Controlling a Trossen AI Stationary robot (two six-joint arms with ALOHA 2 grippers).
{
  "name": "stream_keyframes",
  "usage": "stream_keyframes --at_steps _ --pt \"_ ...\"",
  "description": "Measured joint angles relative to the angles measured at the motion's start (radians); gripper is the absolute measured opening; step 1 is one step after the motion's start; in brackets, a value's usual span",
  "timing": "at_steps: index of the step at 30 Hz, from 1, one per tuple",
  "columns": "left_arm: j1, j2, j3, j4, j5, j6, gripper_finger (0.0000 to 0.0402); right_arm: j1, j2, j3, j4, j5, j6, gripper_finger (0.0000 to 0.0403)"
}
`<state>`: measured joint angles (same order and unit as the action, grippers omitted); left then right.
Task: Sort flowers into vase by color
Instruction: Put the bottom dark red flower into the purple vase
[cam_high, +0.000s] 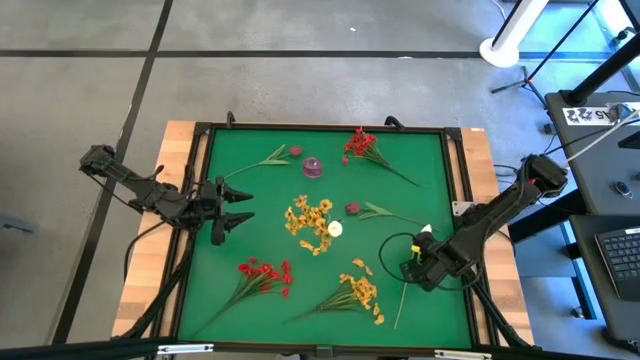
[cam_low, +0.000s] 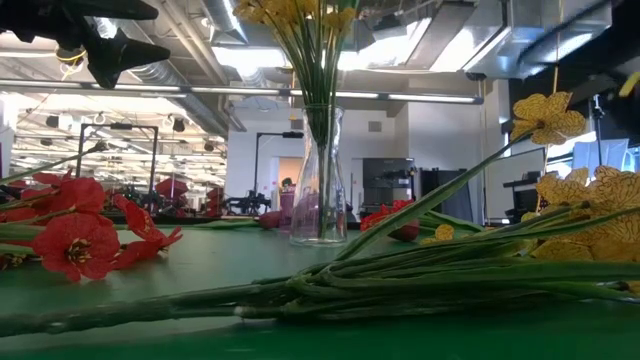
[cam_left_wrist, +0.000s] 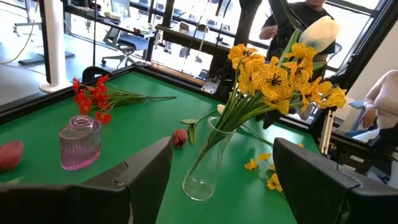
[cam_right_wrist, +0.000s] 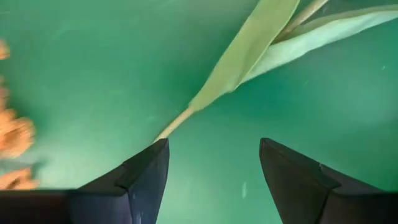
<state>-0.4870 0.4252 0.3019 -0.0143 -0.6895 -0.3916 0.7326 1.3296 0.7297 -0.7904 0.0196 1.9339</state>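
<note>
A clear glass vase (cam_high: 316, 226) (cam_left_wrist: 205, 162) (cam_low: 320, 170) stands mid-table and holds yellow flowers (cam_left_wrist: 273, 78) and one white tulip (cam_left_wrist: 318, 32). A small pink vase (cam_high: 313, 167) (cam_left_wrist: 81, 142) stands farther back. Lying on the mat are red bunches (cam_high: 362, 145) (cam_high: 265, 272), a yellow bunch (cam_high: 357, 291), two dark maroon buds (cam_high: 352, 208) (cam_high: 295, 151) and a pale-budded stem (cam_high: 402, 298). My left gripper (cam_high: 238, 208) (cam_left_wrist: 222, 146) hovers open to the left of the clear vase. My right gripper (cam_high: 412, 268) (cam_right_wrist: 213, 143) is open, low over that stem and its leaf (cam_right_wrist: 245, 53). My right gripper points down at the mat with its fingers spread. The thin stem (cam_right_wrist: 173, 127) below the leaf runs up to the edge of one finger (cam_right_wrist: 146, 171) and vanishes behind it; whether it touches, I cannot tell. The stem lies flat on the mat.
A raised dark frame (cam_high: 200, 180) borders the green mat (cam_high: 400, 150), with wooden table edges outside it. In the low view long stems (cam_low: 400, 275) lie across the near foreground. People (cam_left_wrist: 379, 106) and office furniture show beyond the far edge.
</note>
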Motion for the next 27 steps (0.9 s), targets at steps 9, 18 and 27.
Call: stream_keyframes --at_steps 9,18,27 --pt "0.0 0.0 0.0 0.0 0.0 -0.018 0.0272 -0.083 -0.134 0.087 -0.03 0.281 -0.423 0.025" --pt "0.0 0.0 0.0 0.006 -0.012 -0.019 0.0272 -0.465 -0.072 0.11 -0.059 0.311 -1.051 0.025" --pt "0.0 0.0 0.0 0.005 -0.012 -0.019 0.0272 -0.764 0.075 0.107 0.046 0.112 -1.456 0.025"
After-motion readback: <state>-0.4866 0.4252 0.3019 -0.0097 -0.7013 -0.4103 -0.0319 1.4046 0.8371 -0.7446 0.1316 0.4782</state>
